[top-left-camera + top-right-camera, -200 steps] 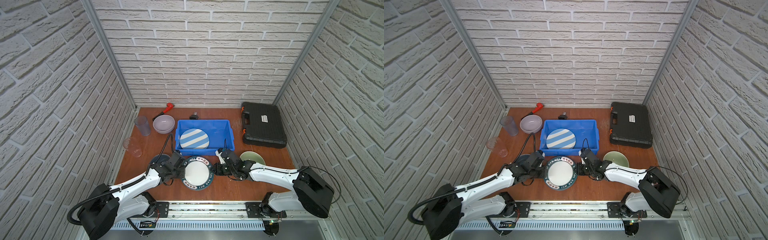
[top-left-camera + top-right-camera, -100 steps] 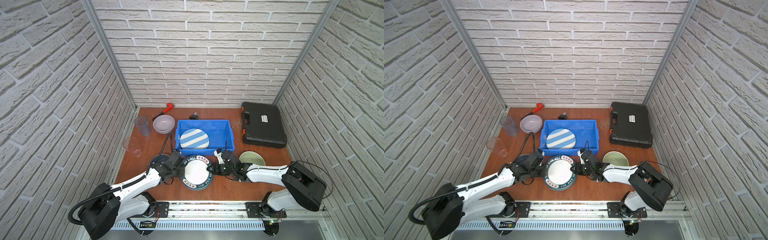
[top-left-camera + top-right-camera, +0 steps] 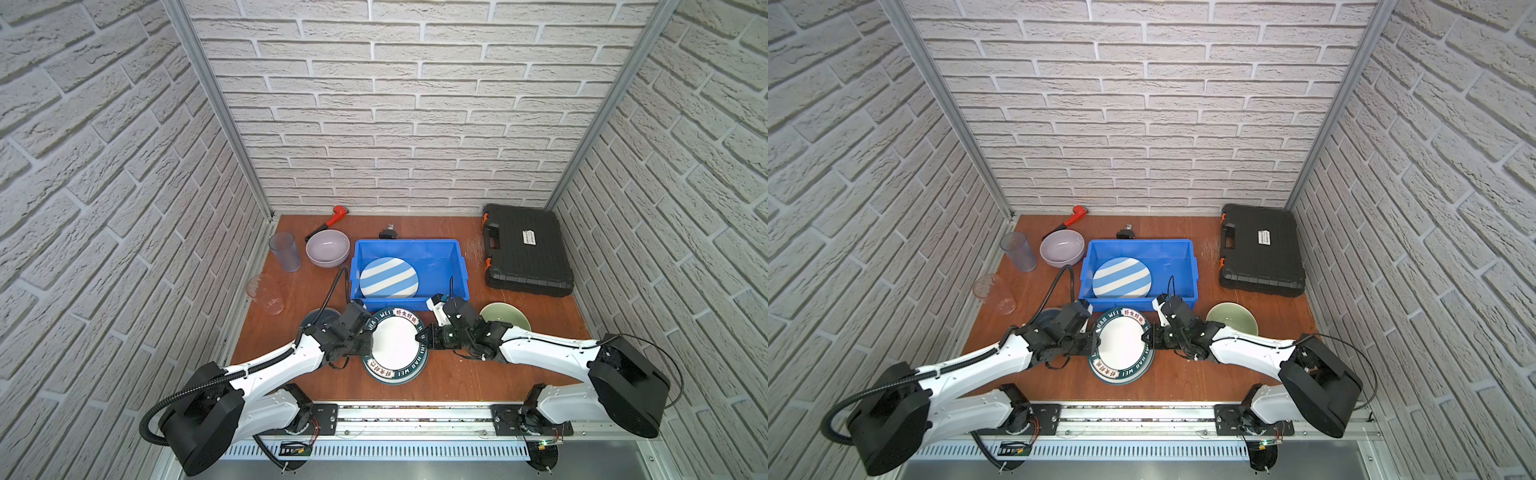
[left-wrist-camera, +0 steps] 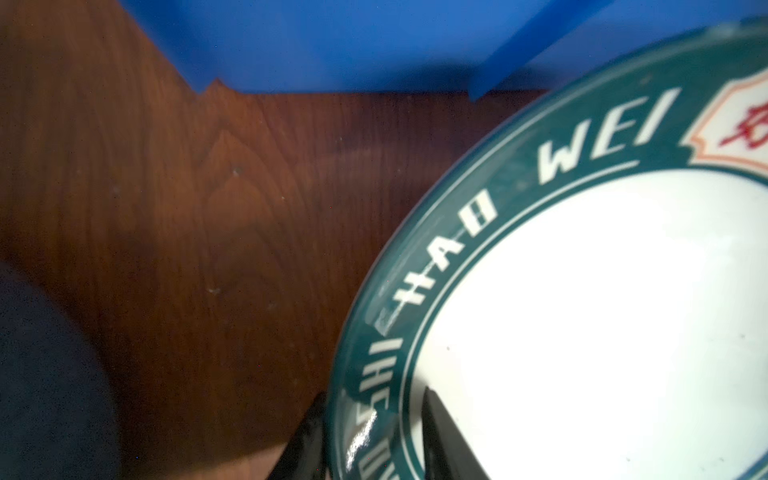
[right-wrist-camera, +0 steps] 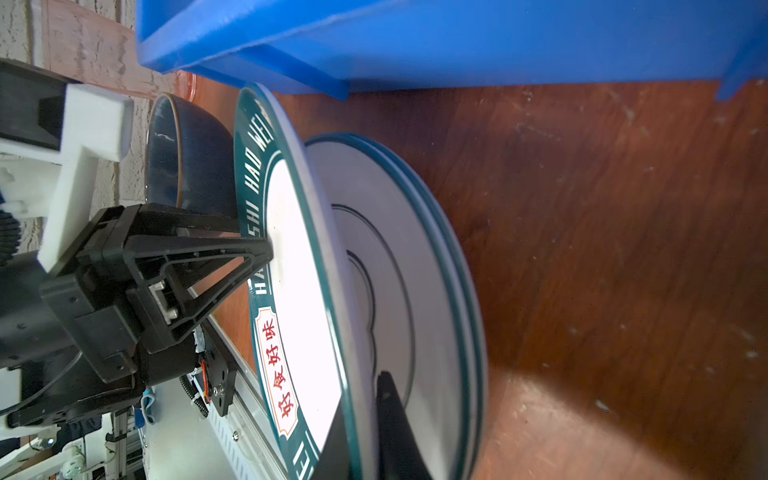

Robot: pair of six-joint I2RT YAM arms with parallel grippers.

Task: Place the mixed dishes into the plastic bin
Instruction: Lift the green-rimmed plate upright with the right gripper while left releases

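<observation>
Item: teal-rimmed lettered plate [image 3: 395, 338], tilted, midway along the table's [image 3: 457, 374] front edge, just before the blue bin's [image 3: 409, 242] near wall, with a second plate [image 5: 415, 270] beneath. My right gripper [image 3: 424, 337]: fingers clamped on its right rim. My left gripper [image 3: 368, 338]: fingers straddle the left rim; pressing or loose, I cannot tell. In bin: striped plate [image 3: 388, 277].

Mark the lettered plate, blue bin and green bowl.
lettered plate [image 3: 395, 343] in a top view, white centre
blue bin [image 3: 409, 242] in a top view, far rim
green bowl [image 3: 509, 316] in a top view, inner wall
</observation>
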